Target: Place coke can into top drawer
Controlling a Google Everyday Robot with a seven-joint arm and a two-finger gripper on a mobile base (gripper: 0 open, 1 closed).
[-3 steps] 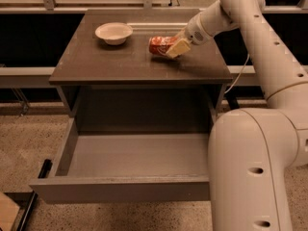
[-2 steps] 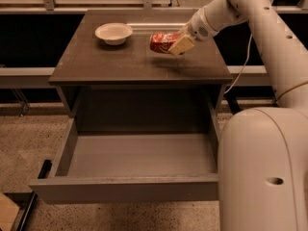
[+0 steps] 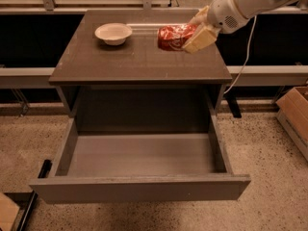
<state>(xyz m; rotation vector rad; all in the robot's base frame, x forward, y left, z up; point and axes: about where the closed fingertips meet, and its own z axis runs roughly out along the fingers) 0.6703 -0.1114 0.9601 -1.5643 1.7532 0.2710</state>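
Note:
The coke can is red with white lettering and lies on its side, held well above the right half of the cabinet top. My gripper comes in from the upper right and is shut on the can's right end, one tan finger in front of it. The top drawer is pulled fully open below the cabinet top. Its smooth grey inside holds nothing.
A white bowl stands on the cabinet top left of the can. A cardboard box sits on the speckled floor at the right. A white cable hangs behind the cabinet's right side. A light grey rail runs behind the cabinet.
My arm has risen and swung up to the right, lifting the can well clear of the cabinet top. The bowl and the drawer have not moved.

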